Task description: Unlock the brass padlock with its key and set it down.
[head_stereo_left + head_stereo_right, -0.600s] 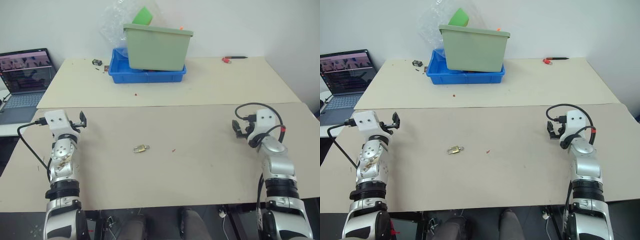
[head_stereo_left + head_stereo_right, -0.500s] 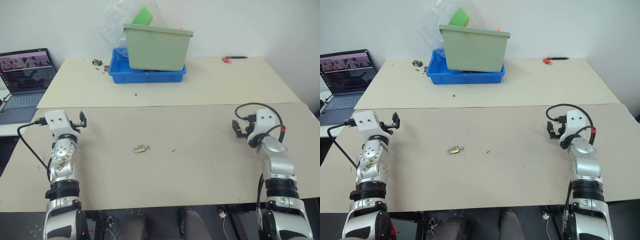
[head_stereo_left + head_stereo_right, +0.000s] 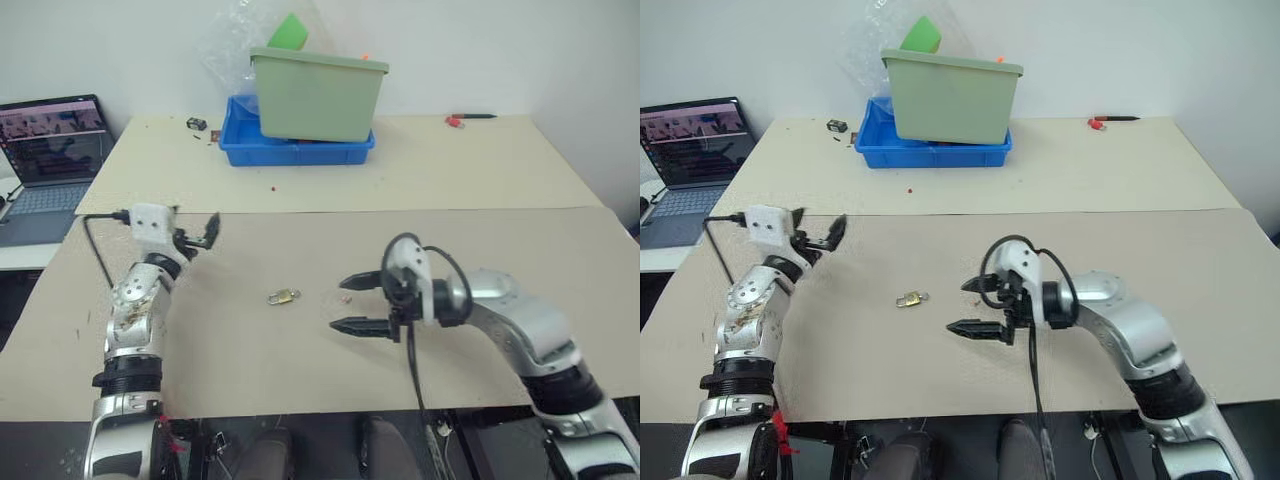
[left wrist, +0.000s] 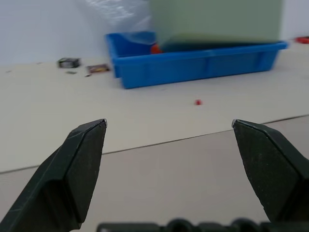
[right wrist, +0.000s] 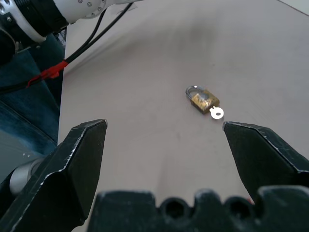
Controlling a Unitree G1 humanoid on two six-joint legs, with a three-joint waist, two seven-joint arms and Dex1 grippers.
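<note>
Brass padlock [image 3: 283, 296] — between wide-spread grippers

Even, diffuse indoor light keeps the beige desk [image 3: 420, 200] bright, with only faint, soft shadows and no strong glare. In the left wrist view the shallow blue plastic tray [image 4: 193, 63] and the pale green plastic bin [image 4: 217, 21] are blurred. In the right wrist view the small brass padlock [image 5: 203, 98] stays fairly sharp, while the close black fingertips [image 5: 79, 159] look soft.

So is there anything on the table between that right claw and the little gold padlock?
Nothing visible. The right gripper hangs open beside the brass padlock, its fingers pointing toward it, with only bare tabletop between them.
</note>
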